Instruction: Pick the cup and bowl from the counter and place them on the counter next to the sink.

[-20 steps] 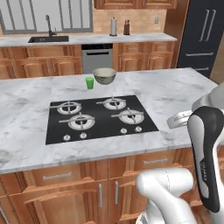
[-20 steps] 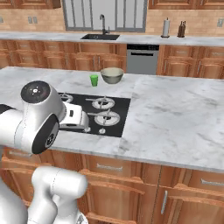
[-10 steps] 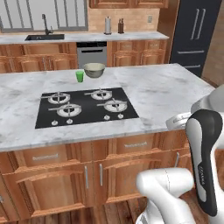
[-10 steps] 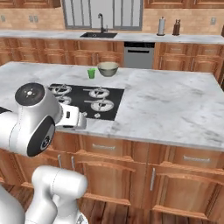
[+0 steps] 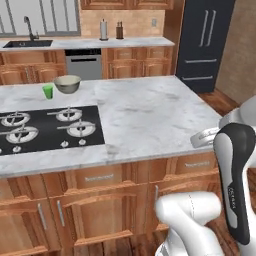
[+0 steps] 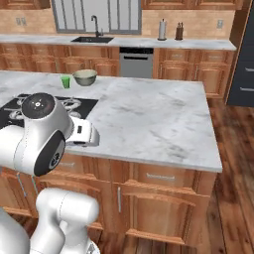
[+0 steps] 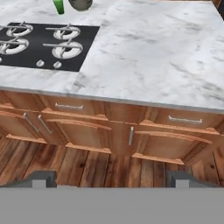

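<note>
While the pincer (image 7: 111, 177) hangs released and empty, its two finger tips standing wide apart at the bottom of the hand view, the cup (image 7: 58, 6) and the bowl (image 7: 80, 4) sit cut off at the upper left edge of that frame, well apart from it across the tabletop (image 7: 153, 52), with the black cooktop (image 7: 43, 41) lying between and the wooden cabinet fronts (image 7: 109, 131) and floor planks directly ahead of the fingers; the coming move, as I judge it, is not a reach but the base travelling on to the right, along the island towards its right end. Seen from the left base view, the cup (image 5: 48, 91) stands just beside the bowl (image 5: 67, 84) in the upper left, the cup on the left and nearer the cooktop (image 5: 50, 127), both upright on the marble tabletop (image 5: 150, 110), while the arm rises at the lower right edge, far from them; the sink (image 5: 27, 44) lies further back at the upper left on the rear counter. From the right base view the same pair shows at the upper left, cup (image 6: 65, 82) left of bowl (image 6: 85, 77), near but whether touching I cannot tell, with the arm's white body at the lower left and the sink (image 6: 92, 39) above them under its dark faucet (image 6: 95, 24). Neither thing has a long axis to align with; both are round, so direction matters more than wrist roll.
</note>
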Available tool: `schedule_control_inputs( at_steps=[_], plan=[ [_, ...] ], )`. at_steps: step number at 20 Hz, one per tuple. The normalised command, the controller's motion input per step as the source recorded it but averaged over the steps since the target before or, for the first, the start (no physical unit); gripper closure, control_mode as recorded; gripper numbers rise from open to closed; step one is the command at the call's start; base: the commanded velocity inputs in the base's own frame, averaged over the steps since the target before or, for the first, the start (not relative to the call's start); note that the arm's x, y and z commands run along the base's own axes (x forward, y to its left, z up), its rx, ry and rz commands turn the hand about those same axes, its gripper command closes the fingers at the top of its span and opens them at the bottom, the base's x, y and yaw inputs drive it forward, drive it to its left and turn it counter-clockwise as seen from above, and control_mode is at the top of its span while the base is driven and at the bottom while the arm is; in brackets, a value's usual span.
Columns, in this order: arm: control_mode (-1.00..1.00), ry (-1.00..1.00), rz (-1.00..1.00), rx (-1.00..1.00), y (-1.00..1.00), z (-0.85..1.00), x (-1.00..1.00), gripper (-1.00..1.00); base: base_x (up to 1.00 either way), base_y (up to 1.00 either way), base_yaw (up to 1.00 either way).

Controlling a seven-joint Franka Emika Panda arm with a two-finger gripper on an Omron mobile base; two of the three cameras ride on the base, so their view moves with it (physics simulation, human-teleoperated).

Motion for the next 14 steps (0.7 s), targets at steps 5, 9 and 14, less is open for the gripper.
schedule_control_inputs(
  at_steps=[5, 9, 14],
  plan=[
    [1.0, 0.0, 0.0, 0.0, 0.0, 0.0, 0.0, -1.0, 0.12, -1.0, -0.06],
    [1.0, 0.0, 0.0, 0.0, 0.0, 0.0, 0.0, -1.0, 0.31, -1.0, -0.08],
    [1.0, 0.0, 0.0, 0.0, 0.0, 0.0, 0.0, -1.0, 0.35, -1.0, -0.07]
  ],
)
